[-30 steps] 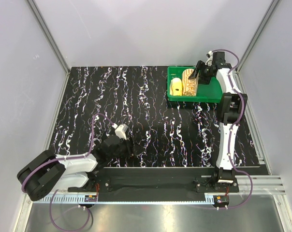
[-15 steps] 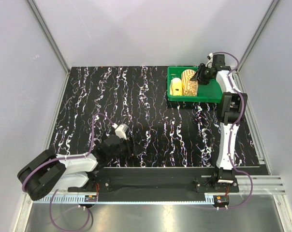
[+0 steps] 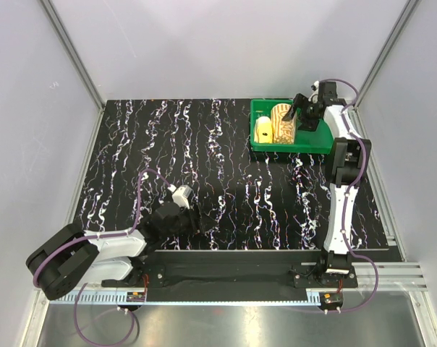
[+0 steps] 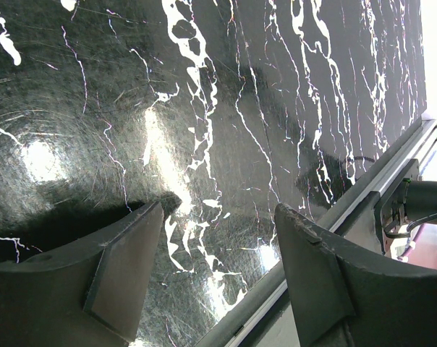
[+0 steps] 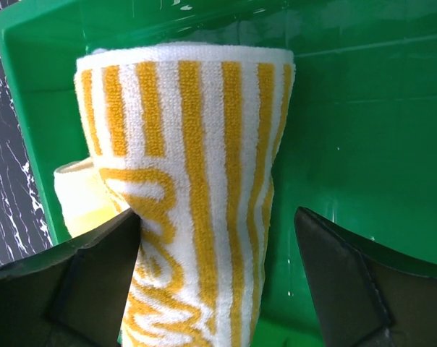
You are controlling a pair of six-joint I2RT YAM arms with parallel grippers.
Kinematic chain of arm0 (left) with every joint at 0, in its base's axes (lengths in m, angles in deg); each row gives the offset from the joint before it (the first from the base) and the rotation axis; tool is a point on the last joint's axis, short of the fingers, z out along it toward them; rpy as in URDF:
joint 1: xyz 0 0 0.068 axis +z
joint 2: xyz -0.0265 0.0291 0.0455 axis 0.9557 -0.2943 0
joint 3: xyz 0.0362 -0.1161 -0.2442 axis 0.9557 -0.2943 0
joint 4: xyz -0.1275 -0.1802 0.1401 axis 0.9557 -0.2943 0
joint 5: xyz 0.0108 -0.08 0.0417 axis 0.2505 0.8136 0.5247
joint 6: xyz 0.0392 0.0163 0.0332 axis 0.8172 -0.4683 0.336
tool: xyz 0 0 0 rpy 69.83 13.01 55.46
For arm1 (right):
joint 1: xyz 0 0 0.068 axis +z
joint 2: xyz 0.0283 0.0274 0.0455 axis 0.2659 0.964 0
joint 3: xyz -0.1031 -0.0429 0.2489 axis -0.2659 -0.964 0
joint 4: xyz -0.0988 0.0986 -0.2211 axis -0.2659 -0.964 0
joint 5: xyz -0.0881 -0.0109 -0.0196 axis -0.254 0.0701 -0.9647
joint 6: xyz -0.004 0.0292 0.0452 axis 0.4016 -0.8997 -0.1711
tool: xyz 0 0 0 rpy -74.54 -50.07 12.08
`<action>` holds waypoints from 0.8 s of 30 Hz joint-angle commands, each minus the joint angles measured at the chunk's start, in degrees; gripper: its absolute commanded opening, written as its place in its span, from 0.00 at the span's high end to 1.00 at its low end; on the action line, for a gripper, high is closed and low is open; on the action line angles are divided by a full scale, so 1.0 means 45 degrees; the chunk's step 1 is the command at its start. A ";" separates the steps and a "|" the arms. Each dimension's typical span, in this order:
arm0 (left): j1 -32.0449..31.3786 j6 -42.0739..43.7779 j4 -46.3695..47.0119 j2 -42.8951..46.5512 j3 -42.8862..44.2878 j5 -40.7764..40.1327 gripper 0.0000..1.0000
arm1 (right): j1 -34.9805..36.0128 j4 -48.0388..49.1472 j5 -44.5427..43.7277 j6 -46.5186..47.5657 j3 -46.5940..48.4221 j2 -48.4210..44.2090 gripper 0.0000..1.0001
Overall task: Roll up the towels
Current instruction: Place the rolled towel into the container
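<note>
Top external view, from where I stand: the left gripper [image 3: 184,214] lies low on the table [image 3: 204,144], well away from the green tray [image 3: 291,148] toward the near left, its jaws spread with nothing between them. Inside the tray, the yellow towel [image 3: 263,130] sits rolled at the left end, with the striped towel [image 3: 282,123] rolled just beside it. Over the tray's right half, the right gripper [image 5: 218,282] straddles the striped roll, fingers parted and not clamping; one looks to brush the cloth. I'd say it should pull straight back, not sideways, so the roll neither loosens nor tips.
</note>
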 commanded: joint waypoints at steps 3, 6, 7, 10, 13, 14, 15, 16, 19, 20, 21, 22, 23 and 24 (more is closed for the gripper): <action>0.0067 0.0357 -0.0954 -0.0174 -0.0139 -0.0121 0.30 | 0.0061 -0.0870 -0.0532 0.0266 0.0255 -0.1596 0.04; 0.0067 0.0357 -0.0934 -0.0135 -0.0178 -0.0140 0.30 | 0.0042 -0.1006 -0.0356 0.0227 0.0333 -0.1987 0.00; 0.0048 0.0357 -0.0915 -0.0135 -0.0179 -0.0121 0.30 | 0.0042 -0.1065 -0.0240 0.0208 0.0391 -0.2065 0.00; 0.0067 0.0357 -0.0895 -0.0115 -0.0198 -0.0121 0.30 | 0.0042 -0.1281 -0.0102 0.0227 0.0529 -0.2378 0.00; 0.0067 0.0337 -0.0876 -0.0038 -0.0237 -0.0140 0.29 | 0.0042 -0.1398 -0.0121 0.0247 0.0509 -0.2690 0.00; 0.0067 0.0337 -0.0856 -0.0018 -0.0257 -0.0140 0.30 | 0.0042 -0.1398 -0.0160 0.0266 0.0413 -0.2846 0.00; 0.0067 0.0337 -0.0856 -0.0037 -0.0257 -0.0140 0.30 | 0.0042 -0.1456 -0.0199 0.0285 0.0354 -0.2905 0.00; 0.0067 0.0337 -0.0837 0.0001 -0.0276 -0.0140 0.29 | 0.0061 -0.1495 -0.0315 0.0286 0.0314 -0.2983 0.00; 0.0067 0.0337 -0.0856 0.0002 -0.0277 -0.0159 0.29 | 0.0062 -0.1516 -0.0317 0.0286 -0.0211 -0.3412 0.00; 0.0067 0.0337 -0.0876 0.0021 -0.0276 -0.0160 0.30 | 0.0081 -0.1418 -0.0317 0.0247 -0.0465 -0.3897 0.00; 0.0067 0.0337 -0.0934 0.0041 -0.0276 -0.0179 0.30 | 0.0158 -0.1127 -0.0317 0.0247 -0.1163 -0.4269 0.00; 0.0067 0.0318 -0.0973 0.0080 -0.0257 -0.0218 0.30 | 0.0217 -0.0912 -0.0336 0.0247 -0.1615 -0.4640 0.00; 0.0067 0.0318 -0.1070 0.0196 -0.0237 -0.0238 0.30 | 0.0276 -0.0716 -0.0375 0.0266 -0.2548 -0.5495 0.00; 0.0067 0.0318 -0.1342 0.0275 -0.0199 -0.0276 0.30 | 0.0373 -0.0347 -0.0414 0.0285 -0.3040 -0.5987 0.00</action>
